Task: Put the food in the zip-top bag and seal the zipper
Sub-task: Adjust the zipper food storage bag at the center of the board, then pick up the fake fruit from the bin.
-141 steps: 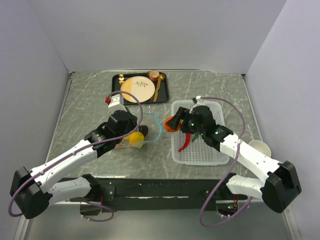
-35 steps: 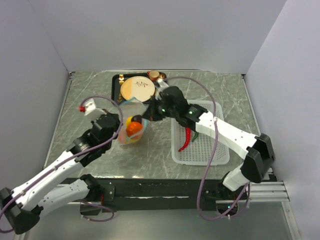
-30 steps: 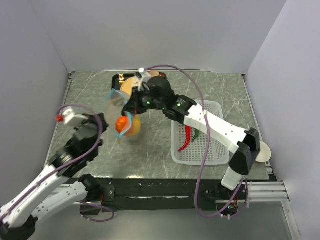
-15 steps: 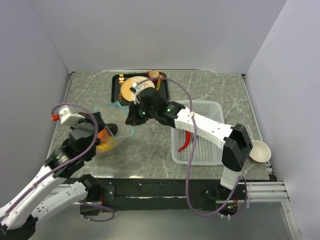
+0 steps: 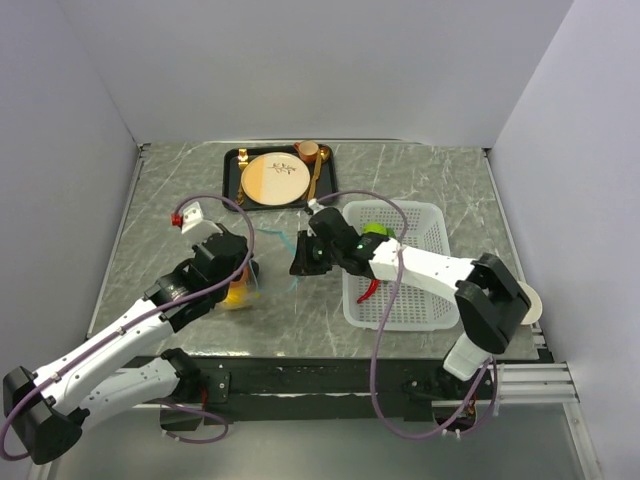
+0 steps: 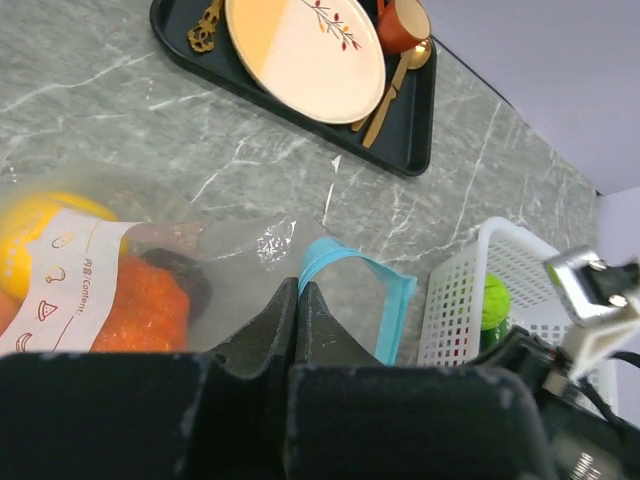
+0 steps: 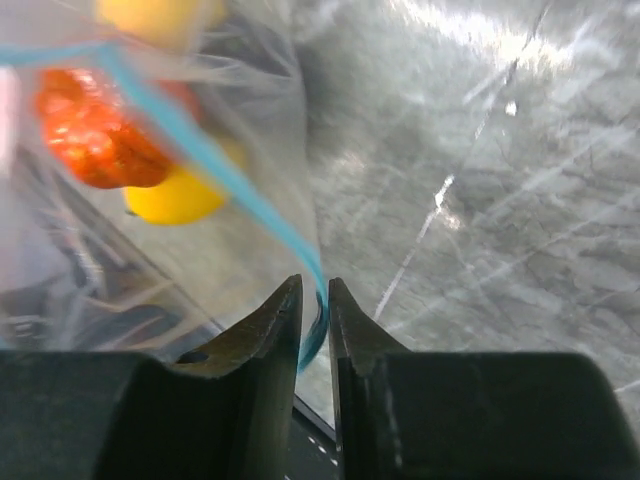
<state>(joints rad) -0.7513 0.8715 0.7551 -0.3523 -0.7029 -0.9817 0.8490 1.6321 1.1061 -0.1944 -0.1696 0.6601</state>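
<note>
Sagging clear zip-top bag holds round lemon, pebbled peach.

"Content:" on label of zip-top bag

**Top view:** the left gripper covers part of the zip-top bag, and the right arm hides part of the red chili.

**Left wrist view:** the lemon is cut by the left edge; the peach lies partly behind the white label.

**Right wrist view:** the bag's contents are blurred, a yellow fruit is cut by the top edge, and the zipper disappears between the right gripper's jaws.
</note>
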